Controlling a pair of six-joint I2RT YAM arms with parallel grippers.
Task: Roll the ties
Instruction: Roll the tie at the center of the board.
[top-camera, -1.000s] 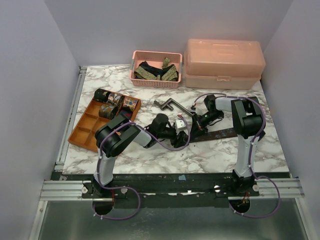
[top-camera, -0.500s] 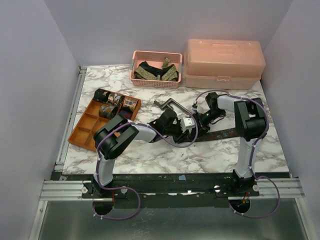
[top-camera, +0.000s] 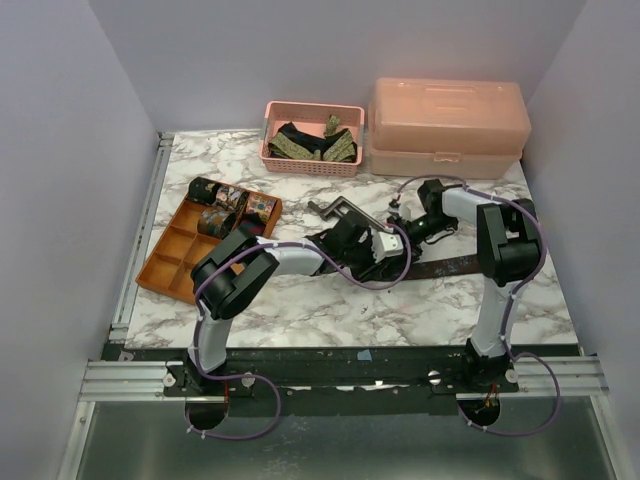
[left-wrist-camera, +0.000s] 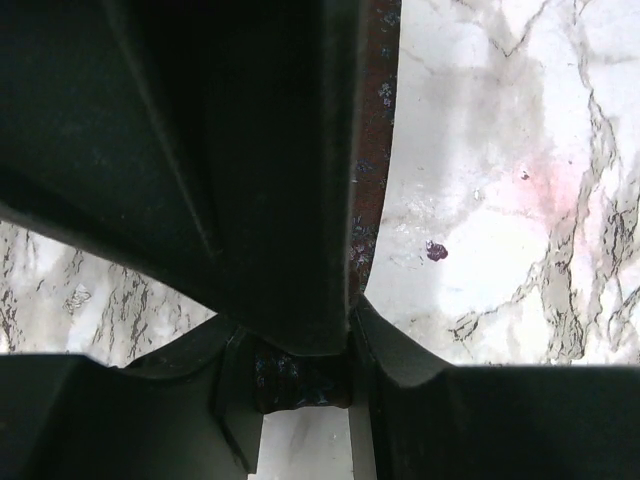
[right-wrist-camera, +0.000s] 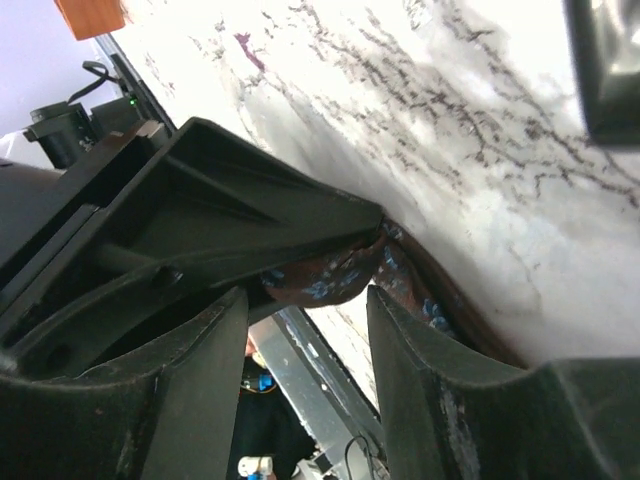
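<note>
The brown tie (top-camera: 445, 266) is laid flat on the marble table (top-camera: 300, 305) — one end is pinched in the nearly closed left gripper (left-wrist-camera: 298, 378). The right gripper (right-wrist-camera: 305, 300) is half open and closing around that end — nothing is gripped.

Pink basket (top-camera: 311, 165) beside pink box (top-camera: 447, 120), orange tray (top-camera: 165, 266) at left

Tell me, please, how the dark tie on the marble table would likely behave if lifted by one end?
The dark tie will probably droop limply: it lies as a thin strip and crumples into folds in the right wrist view. It looks light, and may slide on the smooth marble table when pushed.
</note>
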